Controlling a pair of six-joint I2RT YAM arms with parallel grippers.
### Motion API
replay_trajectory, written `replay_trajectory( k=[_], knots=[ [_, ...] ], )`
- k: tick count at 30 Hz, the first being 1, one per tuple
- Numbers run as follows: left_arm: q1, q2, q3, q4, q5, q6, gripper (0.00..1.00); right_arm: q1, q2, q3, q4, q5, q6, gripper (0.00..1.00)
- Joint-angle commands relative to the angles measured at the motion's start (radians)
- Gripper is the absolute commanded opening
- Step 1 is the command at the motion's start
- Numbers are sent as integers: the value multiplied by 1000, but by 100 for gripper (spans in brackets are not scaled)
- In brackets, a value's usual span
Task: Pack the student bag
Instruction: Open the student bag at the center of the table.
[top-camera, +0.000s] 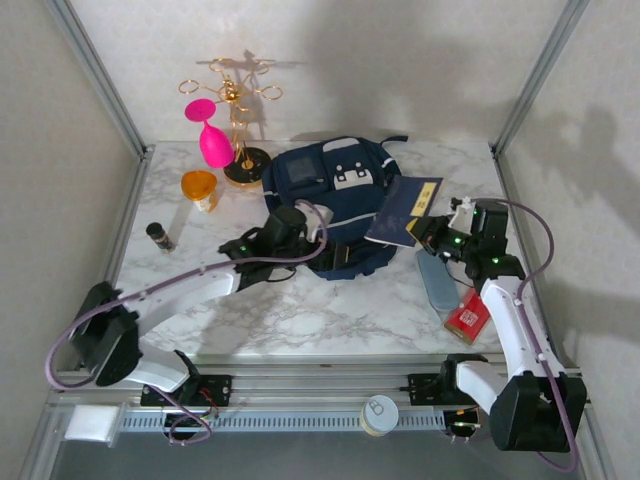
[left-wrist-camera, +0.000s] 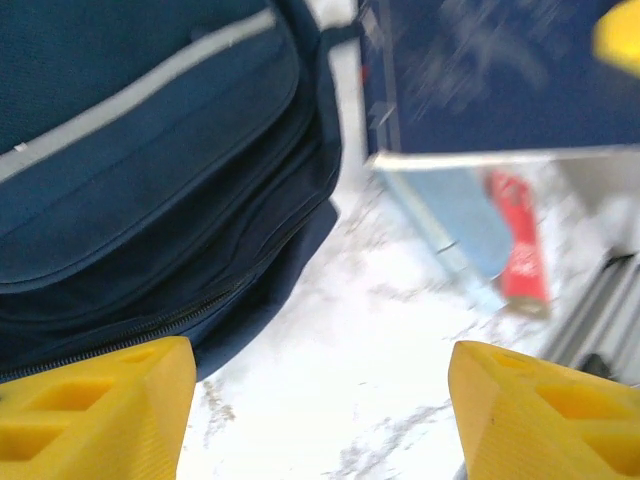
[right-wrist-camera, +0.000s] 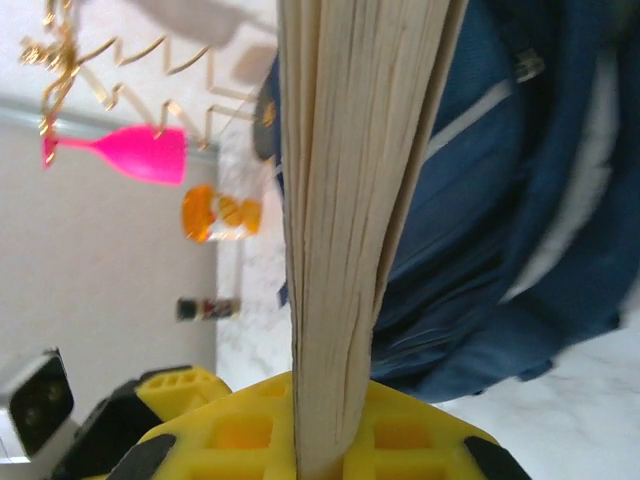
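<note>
The right pincer (right-wrist-camera: 325, 440) is clamped on the navy book (right-wrist-camera: 350, 200), with the student bag (top-camera: 330, 190) just beyond its tips. The left pincer (left-wrist-camera: 320, 420) stands wide, the bag's zipped front close on its left side. I'd hold the mouth open first, then slide the book in edgewise.

White arms (top-camera: 190, 285), black joints (top-camera: 105, 345), mauve cables (top-camera: 549, 245), small green lights (top-camera: 456, 240), blocky yellow pincer fingers (left-wrist-camera: 95, 420) with square recesses.

**Camera positions**

The top camera is looking down over the whole counter (top-camera: 300, 310) from its near edge. Both wrist cameras are looking closely past their jaws, sharing the student bag (left-wrist-camera: 150, 150) (right-wrist-camera: 520, 200) and the book (left-wrist-camera: 480, 80) (right-wrist-camera: 350, 200).
</note>
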Motion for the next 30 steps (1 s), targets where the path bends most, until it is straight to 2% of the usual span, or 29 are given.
replay_trajectory(
  k=[1, 8, 16, 21, 26, 30],
  knots=[
    [-19, 120, 112, -112, -56, 179, 68, -57, -45, -18, -17, 57, -26, 0],
    [-29, 397, 336, -198, -136, 317, 72, -182, -36, -92, 18, 17, 0, 0],
    [-58, 583, 504, -258, -205, 400, 70, -214, -16, -128, 52, -1, 8, 0],
    [-52, 608, 556, -259, -240, 403, 55, -212, -19, -145, 74, -16, 10, 0],
    [-49, 596, 576, -248, -237, 410, 30, -213, -23, -136, 44, -19, -19, 0],
    [-42, 588, 591, -263, -221, 418, 15, -213, -30, -112, -2, -10, -62, 0]
  ],
)
